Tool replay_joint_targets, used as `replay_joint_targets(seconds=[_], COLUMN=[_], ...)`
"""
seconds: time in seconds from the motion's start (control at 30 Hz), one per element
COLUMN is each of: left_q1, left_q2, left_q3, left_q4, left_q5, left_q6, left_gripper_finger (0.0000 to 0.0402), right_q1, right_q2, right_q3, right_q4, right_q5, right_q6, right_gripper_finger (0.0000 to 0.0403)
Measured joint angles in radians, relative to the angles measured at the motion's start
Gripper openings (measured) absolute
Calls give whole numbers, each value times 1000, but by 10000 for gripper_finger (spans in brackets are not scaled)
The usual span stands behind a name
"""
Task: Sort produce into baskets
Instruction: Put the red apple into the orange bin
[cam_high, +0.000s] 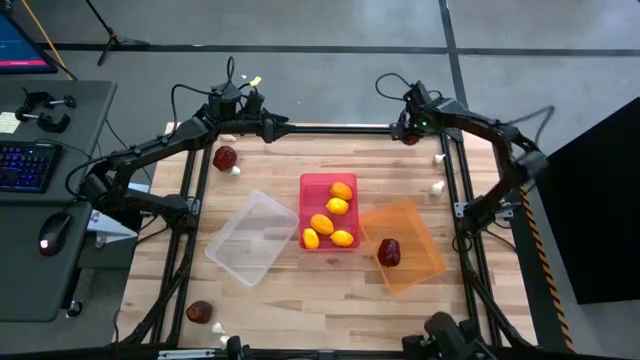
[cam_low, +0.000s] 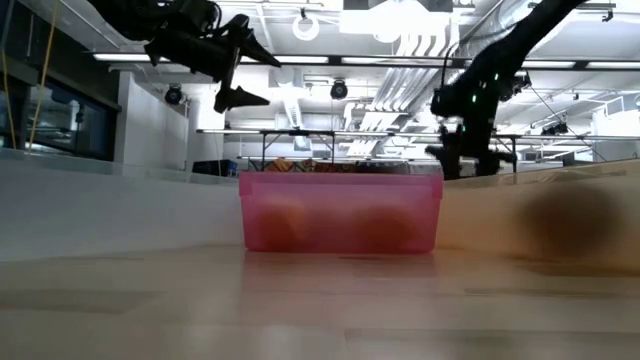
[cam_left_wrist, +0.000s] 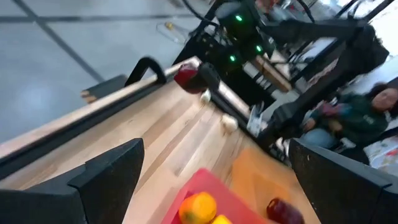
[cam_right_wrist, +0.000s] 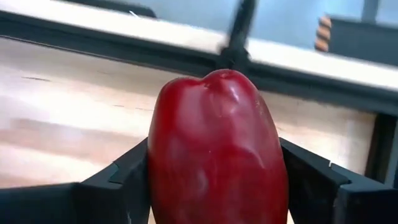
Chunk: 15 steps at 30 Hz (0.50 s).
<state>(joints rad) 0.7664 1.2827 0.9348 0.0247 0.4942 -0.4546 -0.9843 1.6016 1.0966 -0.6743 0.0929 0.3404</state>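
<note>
My right gripper (cam_high: 408, 134) is at the table's far edge, right of centre, shut on a dark red fruit (cam_right_wrist: 217, 143). My left gripper (cam_high: 272, 126) hangs open and empty above the far edge, left of centre; it also shows in the low view (cam_low: 240, 75). The red-pink bin (cam_high: 305, 185) holds several yellow-orange lemons (cam_high: 341, 190). The orange bin (cam_high: 415, 225) to its right holds one dark red fruit (cam_high: 388, 252). The clear bin (cam_high: 250, 238) to its left holds nothing. My right gripper pinches the dark red fruit between its two fingers, one finger (cam_right_wrist: 127, 171) on each of its opposite sides (cam_right_wrist: 163, 168). The fruit stands upright between them and fills the gap. It is held clear of the table.
Loose on the table: a dark red fruit (cam_high: 224, 157) with a garlic bulb (cam_high: 236, 170) at far left, another dark red fruit (cam_high: 199, 311) and bulb (cam_high: 217, 326) at near left, two bulbs (cam_high: 438, 158) (cam_high: 437, 186) at far right. A black frame rail (cam_right_wrist: 93, 37) runs along the far edge.
</note>
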Motion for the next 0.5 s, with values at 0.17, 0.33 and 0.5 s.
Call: replay_joint_targets(seconds=[0.17,0.33,0.5], left_q1=[0,0,-5], left_q2=[0,0,0], left_q3=[0,0,0], left_q4=[119,229,280], left_q5=[2,2,0], left_q6=[-38,-78,-154], left_gripper_finger=[388,388,388], right_q1=[88,215,361], right_q2=[-150,-246,-303], right_q3=[1,1,1], right_q4=[2,-36,-93], right_q5=[-55,-61,-61], right_q6=[-5,-1,6], right_gripper_finger=[264,263,264])
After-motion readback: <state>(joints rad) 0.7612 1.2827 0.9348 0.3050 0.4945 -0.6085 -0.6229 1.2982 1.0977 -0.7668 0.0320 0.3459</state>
